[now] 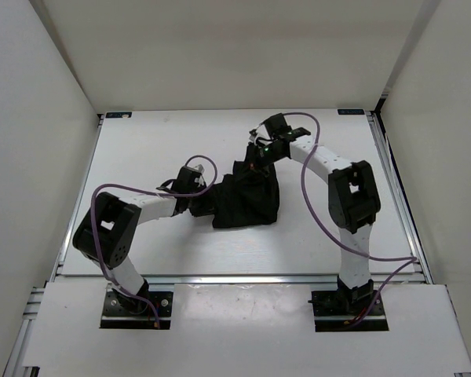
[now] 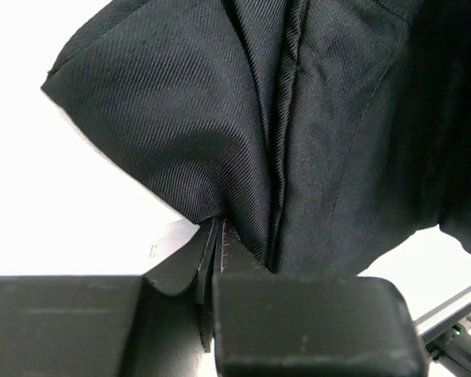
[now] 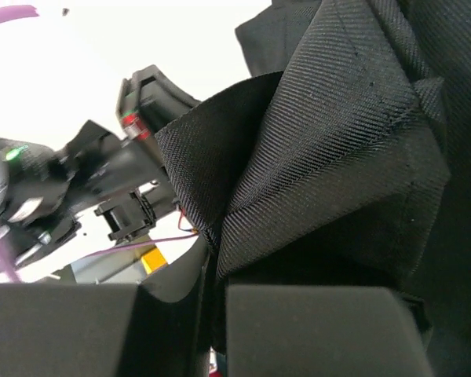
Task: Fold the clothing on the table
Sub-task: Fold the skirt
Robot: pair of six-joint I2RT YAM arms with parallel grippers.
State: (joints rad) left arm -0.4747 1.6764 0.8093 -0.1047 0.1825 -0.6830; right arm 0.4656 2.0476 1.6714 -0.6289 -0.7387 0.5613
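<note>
The black clothing (image 1: 247,203) is bunched in a wrinkled heap at the middle of the white table (image 1: 157,149). My left gripper (image 1: 204,196) reaches in from the left and is shut on the garment's left edge. In the left wrist view, a gathered fold of the clothing (image 2: 243,118) runs down between the closed jaws of the left gripper (image 2: 217,236). My right gripper (image 1: 259,162) comes from the far right and is shut on the garment's upper edge, lifting it. In the right wrist view, a corner of the clothing (image 3: 322,149) is pinched in the right gripper (image 3: 212,245). The garment's underside is hidden.
White walls enclose the table on three sides. A metal rail (image 1: 398,196) runs along the right edge and another rail (image 1: 243,279) along the front. Purple cables (image 1: 310,188) loop beside each arm. The left arm (image 3: 71,181) shows in the right wrist view.
</note>
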